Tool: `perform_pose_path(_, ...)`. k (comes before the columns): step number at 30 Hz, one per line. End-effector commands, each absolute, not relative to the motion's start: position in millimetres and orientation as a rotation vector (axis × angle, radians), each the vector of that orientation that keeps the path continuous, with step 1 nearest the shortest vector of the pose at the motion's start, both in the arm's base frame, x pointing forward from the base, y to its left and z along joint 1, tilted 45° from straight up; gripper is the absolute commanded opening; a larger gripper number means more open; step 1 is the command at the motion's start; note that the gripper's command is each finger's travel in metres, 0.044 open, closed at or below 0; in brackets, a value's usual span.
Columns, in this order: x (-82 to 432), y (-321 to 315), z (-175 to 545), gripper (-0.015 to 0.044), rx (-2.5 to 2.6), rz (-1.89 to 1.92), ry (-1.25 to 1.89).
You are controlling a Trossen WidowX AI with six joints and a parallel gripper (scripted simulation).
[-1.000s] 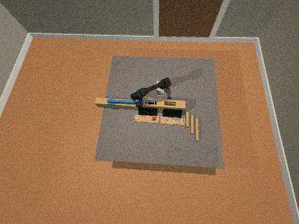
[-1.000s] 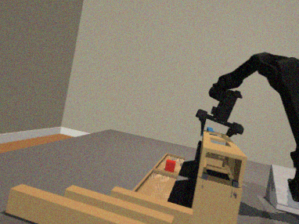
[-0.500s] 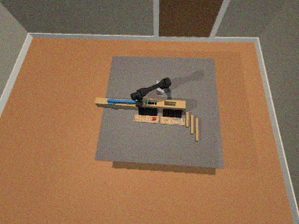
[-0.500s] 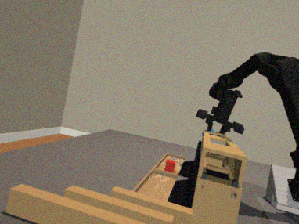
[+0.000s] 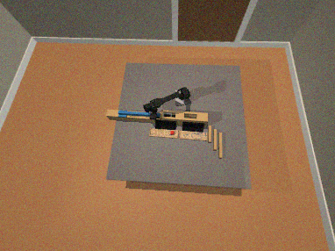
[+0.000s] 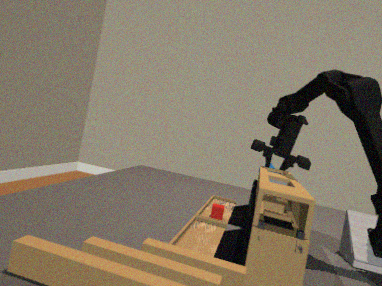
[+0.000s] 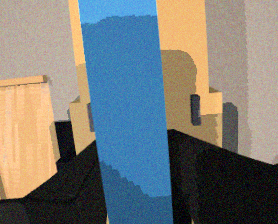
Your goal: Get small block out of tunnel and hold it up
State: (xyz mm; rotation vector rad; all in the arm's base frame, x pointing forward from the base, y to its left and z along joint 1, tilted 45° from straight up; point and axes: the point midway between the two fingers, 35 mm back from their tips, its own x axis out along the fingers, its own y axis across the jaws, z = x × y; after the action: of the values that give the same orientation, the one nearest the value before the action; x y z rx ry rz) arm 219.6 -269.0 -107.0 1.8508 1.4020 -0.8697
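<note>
Blue bar along left end of long wooden tunnel; red block in shallow tray, near side.

The square counter is plain grey, bordered by an orange-brown floor. Toward its left edge, the long bar-shaped handle is solid blue, with darker blue shaded patches in the wrist view. The long boxy wooden tunnel is pale tan. The shallow wooden trays are light tan with fine streaks; a small cube there is bright red. The jointed arm is black.
</note>
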Motion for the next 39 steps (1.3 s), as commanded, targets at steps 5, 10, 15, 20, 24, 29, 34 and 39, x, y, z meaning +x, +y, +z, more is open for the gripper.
perform_pose_path(5,219.8,-291.2,-133.0,0.0,1.847,-0.87,1.369)
perform_pose_path(10,216.4,-289.2,-126.8,0.0026,1.854,-0.874,1.384)
perform_pose_path(15,216.4,-289.2,-126.8,0.0157,1.854,-0.874,1.384)
perform_pose_path(20,216.1,-296.9,-119.8,0.0289,1.852,-0.874,1.38)
perform_pose_path(24,214.9,-309.5,-107.1,0.0394,1.849,-0.872,1.374)
perform_pose_path(29,217.5,-304.2,-99.4,0.044,1.855,-0.87,1.373)
perform_pose_path(34,222.9,-276.4,-66.4,0.044,1.85,-0.869,1.372)
perform_pose_path(39,223.1,-275.4,-67.6,0.044,1.85,-0.869,1.372)
